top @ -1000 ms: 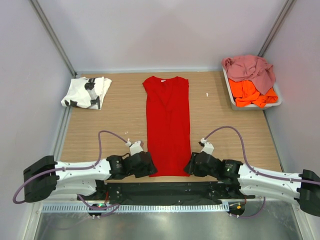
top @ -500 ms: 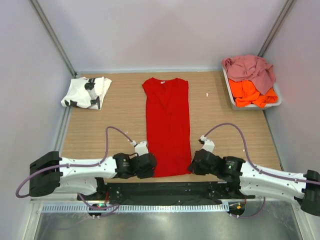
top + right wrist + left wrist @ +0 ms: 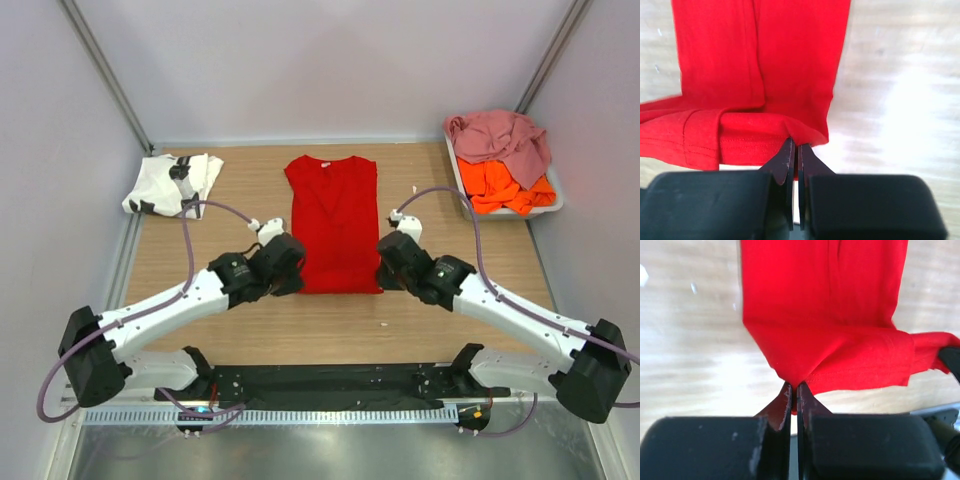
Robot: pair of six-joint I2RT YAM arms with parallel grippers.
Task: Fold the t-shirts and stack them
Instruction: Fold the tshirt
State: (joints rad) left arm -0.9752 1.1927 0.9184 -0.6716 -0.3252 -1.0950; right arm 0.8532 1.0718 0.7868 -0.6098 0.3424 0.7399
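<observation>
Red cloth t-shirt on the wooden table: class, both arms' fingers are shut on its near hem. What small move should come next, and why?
The left fingers and right fingers each pinch a hem corner of the plain red cloth t-shirt, and the hem is doubled over only its near part. So probably carry the hem toward the neck end, both arms level, to finish the fold.

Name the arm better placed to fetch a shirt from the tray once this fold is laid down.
Right. The tray sits far right, nearer the right gripper; the left gripper would have to cross the red t-shirt. Both pinch its hem.
</observation>
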